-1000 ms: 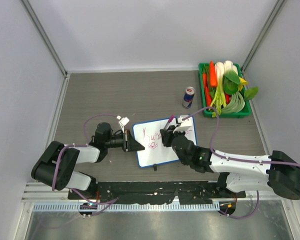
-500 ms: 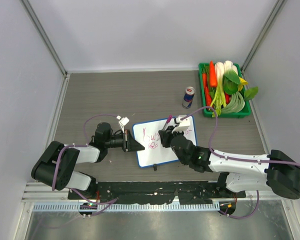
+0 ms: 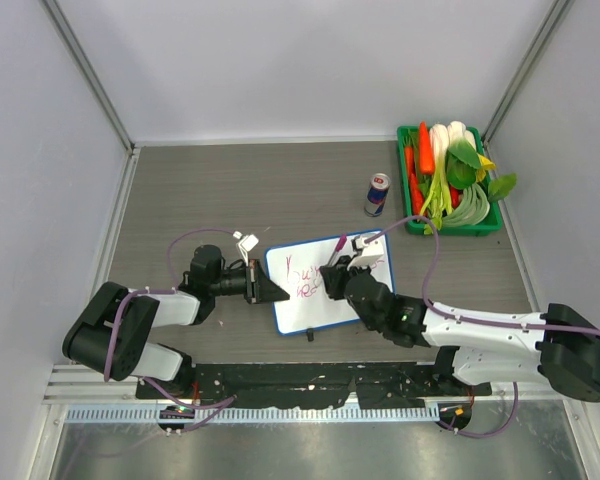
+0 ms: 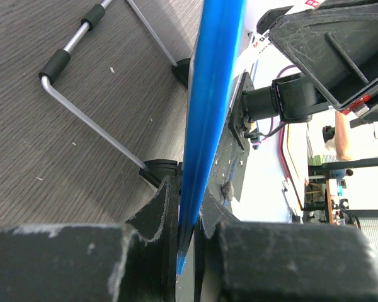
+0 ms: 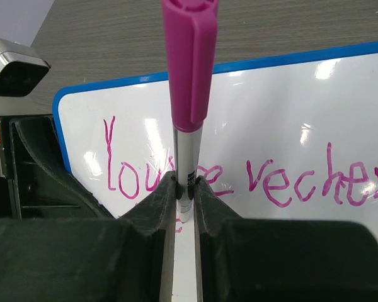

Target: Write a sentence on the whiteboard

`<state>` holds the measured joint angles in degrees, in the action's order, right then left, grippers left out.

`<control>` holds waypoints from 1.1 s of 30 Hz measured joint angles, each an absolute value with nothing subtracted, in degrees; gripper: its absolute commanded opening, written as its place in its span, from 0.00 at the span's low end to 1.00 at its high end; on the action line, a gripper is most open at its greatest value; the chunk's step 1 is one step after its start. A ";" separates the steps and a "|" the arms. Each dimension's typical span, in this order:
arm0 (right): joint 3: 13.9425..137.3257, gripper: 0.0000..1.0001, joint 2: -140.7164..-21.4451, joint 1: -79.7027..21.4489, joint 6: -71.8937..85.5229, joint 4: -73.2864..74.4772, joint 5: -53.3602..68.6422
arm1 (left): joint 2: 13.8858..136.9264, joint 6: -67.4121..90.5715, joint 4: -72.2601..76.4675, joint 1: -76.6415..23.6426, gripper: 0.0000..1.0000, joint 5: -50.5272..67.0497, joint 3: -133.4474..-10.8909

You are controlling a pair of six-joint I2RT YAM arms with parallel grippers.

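On woodgrain table (image 3: 230,190), glossy blue-rimmed whiteboard (image 3: 312,312) stretching long axis left-right; left gripper (image 3: 283,291) pinching its rim, right gripper (image 5: 186,189) clamping pink-capped marker (image 5: 189,75).

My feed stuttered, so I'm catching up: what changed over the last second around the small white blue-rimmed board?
Barely anything. The right gripper, shut on the pink-capped silver marker, edged slightly left over the pink handwritten sentence, then back. The left gripper stays clamped on the edge of the blue-rimmed white whiteboard; board, blue drinks can and green vegetable tray have not moved.
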<state>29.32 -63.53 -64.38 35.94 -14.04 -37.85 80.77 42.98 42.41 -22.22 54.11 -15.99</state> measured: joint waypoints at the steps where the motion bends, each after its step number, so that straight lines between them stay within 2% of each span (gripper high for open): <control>1: 29.15 0.01 -63.46 -64.38 36.12 -14.00 -37.76 | 80.77 42.98 42.39 -22.22 0.00 54.11 -15.99; 20: 26.98 0.01 -60.64 -64.38 37.76 -11.84 -36.34 | 80.77 42.98 42.41 -22.22 0.02 54.08 -15.99; 21: 26.98 0.01 -60.27 -64.38 37.60 -11.38 -36.36 | 80.77 42.96 42.41 -22.22 0.09 54.08 -15.99; 22: 26.98 0.01 -59.81 -64.38 37.39 -10.98 -36.38 | 80.77 42.96 42.41 -22.22 0.23 54.11 -15.99; 24: 26.98 0.01 -58.89 -64.38 37.06 -10.52 -36.34 | 80.68 43.03 42.30 -22.22 0.43 53.89 -15.99; 27: 27.22 0.01 -56.45 -64.38 36.25 -9.67 -36.10 | 80.42 42.39 38.54 -22.22 0.64 51.07 -15.94; 29: 27.73 0.01 -54.63 -64.38 35.81 -9.23 -35.79 | 79.24 41.74 35.11 -22.22 0.74 48.95 -15.94; 33: 28.51 0.01 -51.22 -64.16 34.89 -8.75 -34.61 | 72.05 41.10 29.39 -22.22 0.82 44.84 -15.64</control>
<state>28.51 -51.22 -64.16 34.89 -8.75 -34.61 72.05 41.10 29.39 -22.22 44.84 -15.64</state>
